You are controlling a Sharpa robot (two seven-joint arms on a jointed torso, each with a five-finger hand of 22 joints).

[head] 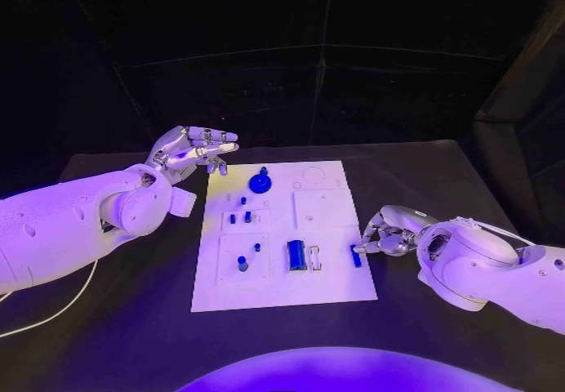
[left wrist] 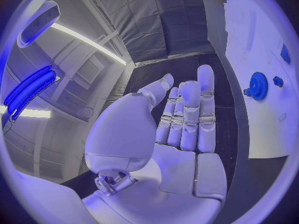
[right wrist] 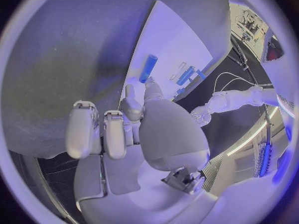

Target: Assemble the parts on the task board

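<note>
In the head view the board (head: 282, 237) sits mid-frame; a peg (head: 354, 256) lies at its lower-right edge, long axis up-down in the frame, with the right hand (head: 385, 231) touching or just beside it on the right, while the left hand (head: 189, 149), open and empty, hovers upper left, well apart. The left wrist view shows flat fingers (left wrist: 187, 114), nothing held, and a gear (left wrist: 258, 86) on the board. In the right wrist view the right hand's fingers are apart, one fingertip (right wrist: 151, 86) just short of the peg (right wrist: 148, 68); whether they touch I cannot tell.

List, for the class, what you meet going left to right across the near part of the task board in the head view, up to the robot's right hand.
small blue peg → large blue block → blue rod at the board's right edge → right hand
</note>
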